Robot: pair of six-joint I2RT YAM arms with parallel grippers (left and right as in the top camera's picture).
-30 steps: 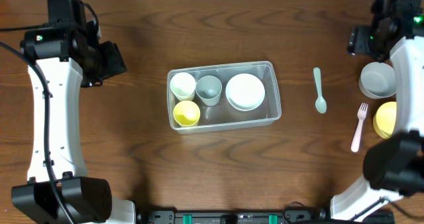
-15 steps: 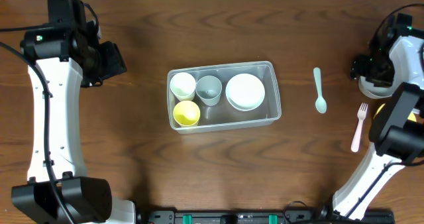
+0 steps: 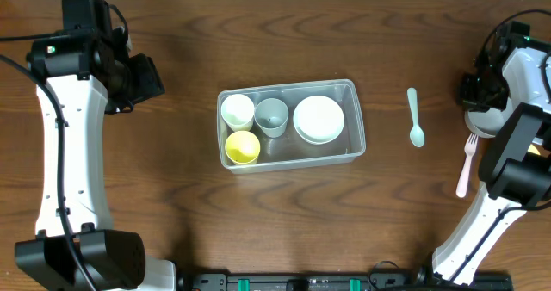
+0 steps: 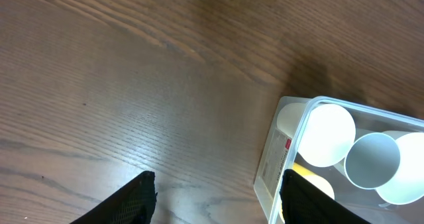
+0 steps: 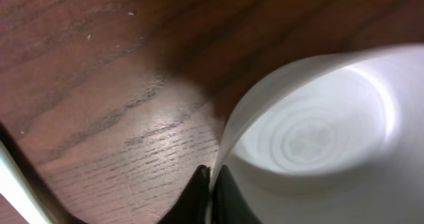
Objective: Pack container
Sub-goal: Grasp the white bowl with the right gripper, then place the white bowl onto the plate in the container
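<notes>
Right claw [image 5: 211,185] pinches the grey bowl [image 5: 311,138] by its rim, presumably to carry it to the container [image 3: 288,84]; left claw [image 4: 217,192] hangs spread.

Label [image 4: 277,159] on container [image 4: 371,109]: txt illegible, perhaps red logo.

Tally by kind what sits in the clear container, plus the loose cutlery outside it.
Cups in the container: 3 (white cup, grey cup, yellow cup)
Bowls in it: 1 (white bowl)
Loose spoon: 1
Loose fork: 1
Total: 6
</notes>
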